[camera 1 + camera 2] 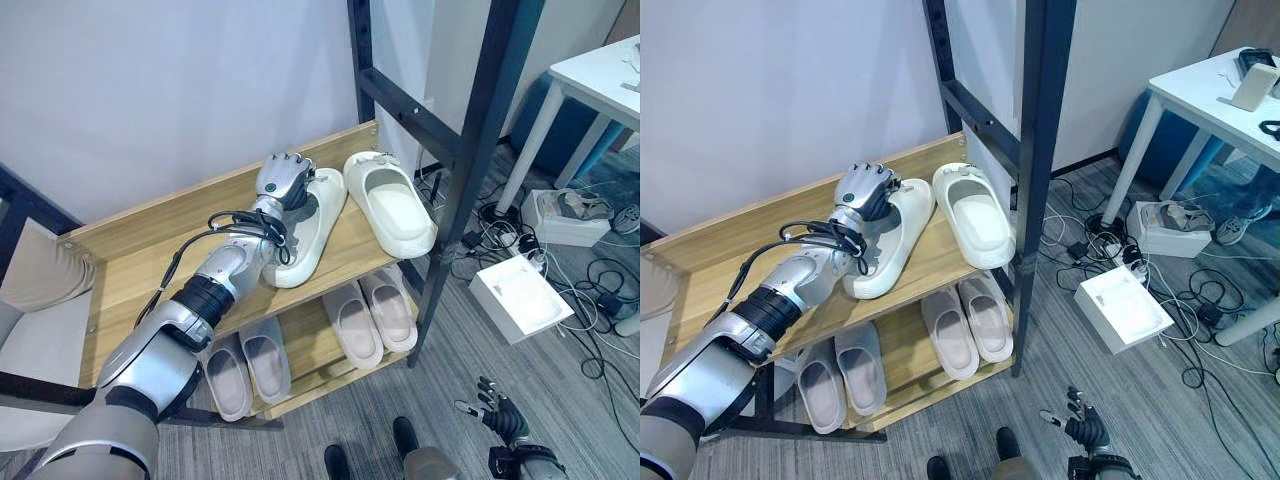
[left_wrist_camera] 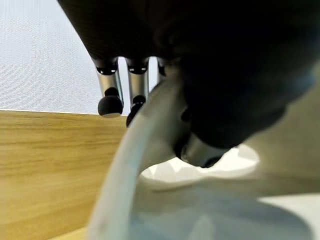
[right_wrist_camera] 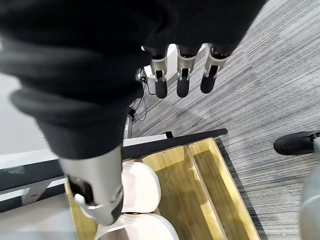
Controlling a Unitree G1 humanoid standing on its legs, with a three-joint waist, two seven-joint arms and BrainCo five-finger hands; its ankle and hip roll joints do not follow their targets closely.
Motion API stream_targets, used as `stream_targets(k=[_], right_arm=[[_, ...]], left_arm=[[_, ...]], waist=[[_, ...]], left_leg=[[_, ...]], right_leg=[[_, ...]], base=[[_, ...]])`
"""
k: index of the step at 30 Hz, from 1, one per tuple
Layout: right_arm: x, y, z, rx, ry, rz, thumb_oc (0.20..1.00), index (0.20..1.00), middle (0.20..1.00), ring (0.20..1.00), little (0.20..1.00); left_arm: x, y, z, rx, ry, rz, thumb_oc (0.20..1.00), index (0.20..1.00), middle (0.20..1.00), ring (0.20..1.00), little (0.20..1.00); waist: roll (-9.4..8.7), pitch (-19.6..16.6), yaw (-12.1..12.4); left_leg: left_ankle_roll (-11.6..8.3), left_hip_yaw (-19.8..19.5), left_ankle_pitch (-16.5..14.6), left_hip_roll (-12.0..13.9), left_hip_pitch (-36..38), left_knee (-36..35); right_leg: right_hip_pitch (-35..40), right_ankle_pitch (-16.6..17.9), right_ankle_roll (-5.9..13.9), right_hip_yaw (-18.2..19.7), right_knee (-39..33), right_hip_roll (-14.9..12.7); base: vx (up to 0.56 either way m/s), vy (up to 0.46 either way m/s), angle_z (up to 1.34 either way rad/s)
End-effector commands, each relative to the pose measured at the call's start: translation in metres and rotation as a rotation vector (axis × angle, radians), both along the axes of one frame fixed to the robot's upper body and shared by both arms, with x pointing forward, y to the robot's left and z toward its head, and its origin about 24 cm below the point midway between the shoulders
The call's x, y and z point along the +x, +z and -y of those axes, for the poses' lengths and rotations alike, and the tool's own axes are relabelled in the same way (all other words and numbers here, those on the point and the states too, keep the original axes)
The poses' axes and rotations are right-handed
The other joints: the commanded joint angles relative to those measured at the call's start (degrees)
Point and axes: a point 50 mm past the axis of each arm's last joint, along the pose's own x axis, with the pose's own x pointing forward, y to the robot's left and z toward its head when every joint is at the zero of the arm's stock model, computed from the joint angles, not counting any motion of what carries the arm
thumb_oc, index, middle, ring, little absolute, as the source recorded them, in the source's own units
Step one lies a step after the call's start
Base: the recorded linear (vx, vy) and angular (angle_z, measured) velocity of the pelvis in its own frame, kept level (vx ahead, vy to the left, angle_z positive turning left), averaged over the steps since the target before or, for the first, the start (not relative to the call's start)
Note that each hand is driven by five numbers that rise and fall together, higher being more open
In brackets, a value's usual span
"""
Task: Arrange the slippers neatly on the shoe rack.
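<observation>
Plain pale wall (image 1: 150, 90) behind; grey wood-look floor (image 1: 540, 400) strewn with cables (image 1: 600, 290), a white table (image 1: 600, 75), possibly a white box (image 1: 520, 298).

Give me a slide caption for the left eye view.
Left hand grips one cream foam slipper beside its mate on the wooden shoe rack's top shelf.

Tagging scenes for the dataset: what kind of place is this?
Probably a lab or office test area, not a home: grey carpet floor strewn with cables, a white table, and a wooden shoe rack with cream slippers by a plain wall.
</observation>
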Motion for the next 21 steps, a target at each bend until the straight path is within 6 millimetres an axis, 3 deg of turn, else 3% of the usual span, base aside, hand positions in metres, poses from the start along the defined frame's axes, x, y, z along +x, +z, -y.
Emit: stream_targets(k=[1, 7, 10, 21], right_arm=[[0.014, 0.020, 0.008, -0.012, -0.019, 0.127, 1.000, 1.000, 1.000, 1.000, 1.000], [0.005, 0.016, 0.009, -0.008, -0.025, 0.099, 1.000, 1.000, 1.000, 1.000, 1.000], [0.001, 0.013, 0.006, 0.002, -0.020, 0.081, 1.000, 1.000, 1.000, 1.000, 1.000], [-0.001, 0.006, -0.009, 0.027, 0.035, 0.043, 1.000, 1.000, 1.000, 1.000, 1.000]], left_arm=[[0.017, 0.049, 0.002, -0.024, 0.037, 0.088, 1.000, 1.000, 1.000, 1.000, 1.000], [0.011, 0.062, -0.004, -0.032, 0.008, 0.104, 1.000, 1.000, 1.000, 1.000, 1.000], [-0.003, 0.072, -0.013, -0.016, -0.029, 0.154, 1.000, 1.000, 1.000, 1.000, 1.000], [-0.037, 0.063, -0.040, -0.027, -0.059, 0.177, 1.000, 1.000, 1.000, 1.000, 1.000]], waist=[[-2.11, 0.96, -1.75], [-2.35, 0.84, -0.26], [-2.85, 0.80, 1.40], [-3.81, 0.57, 4.81]], left_leg=[[-0.91, -1.46, -6.50, -0.72, 7.12, -0.01], [-0.96, -2.89, -6.25, -0.80, 7.06, -0.01], [-1.07, -4.19, -6.06, -0.86, 6.96, -0.01], [-1.06, -6.30, -5.49, -1.15, 6.60, 0.03]], right_leg=[[4.11, -6.16, 3.79, -1.83, 0.07, -0.75], [4.94, -6.50, 3.60, -3.53, 0.07, -0.98], [5.71, -6.81, 3.40, -5.13, 0.07, -1.20], [6.56, -7.02, 3.02, -7.49, 0.07, -1.52]], base=[[0.00, 0.000, 0.00], [-0.01, -0.014, 0.02], [-0.02, -0.021, 0.17], [-0.03, -0.005, 0.19]])
